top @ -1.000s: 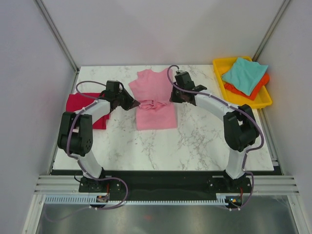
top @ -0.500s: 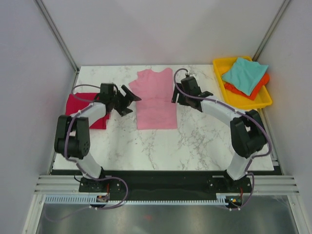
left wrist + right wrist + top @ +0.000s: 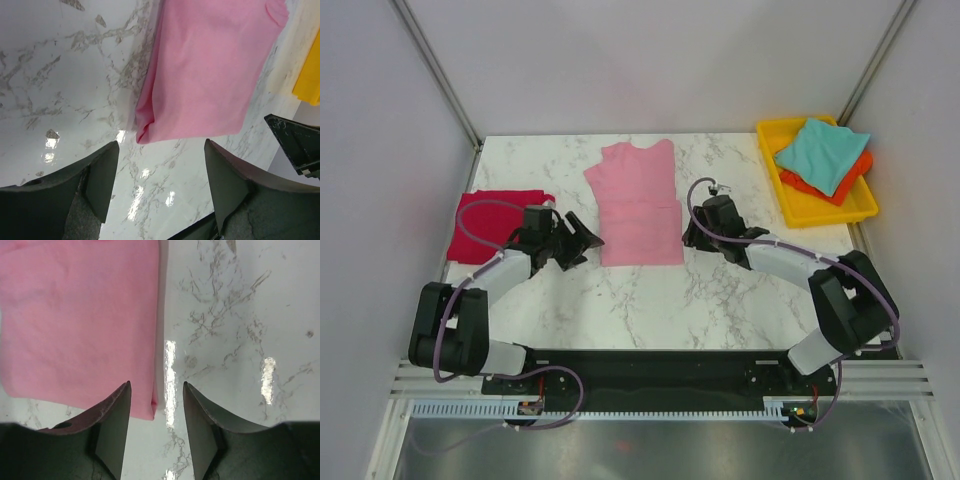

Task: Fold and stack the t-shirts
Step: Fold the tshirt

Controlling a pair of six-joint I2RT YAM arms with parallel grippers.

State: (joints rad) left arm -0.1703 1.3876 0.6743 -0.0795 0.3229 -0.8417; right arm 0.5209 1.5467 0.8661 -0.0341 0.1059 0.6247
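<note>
Left gripper (image 3: 582,237) and right gripper (image 3: 692,232) both spread wide, empty, flanking near hem of pink shirt (image 3: 638,205). I see soft matte cloth, sides folded into a narrow strip mid-table, long axis running away from the bases, shoulders far. Red shirt (image 3: 490,222) flat at left; teal shirt (image 3: 820,150) over orange shirt (image 3: 835,185) in tray (image 3: 800,208).

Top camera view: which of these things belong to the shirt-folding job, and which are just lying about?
Part of the job:
- pink t-shirt, laid out mid-table
- red t-shirt, on the left
- teal t-shirt, lying on the orange t-shirt
- left gripper and right gripper, both open

Just lying about:
- yellow tray holding those two shirts
- marble table
</note>
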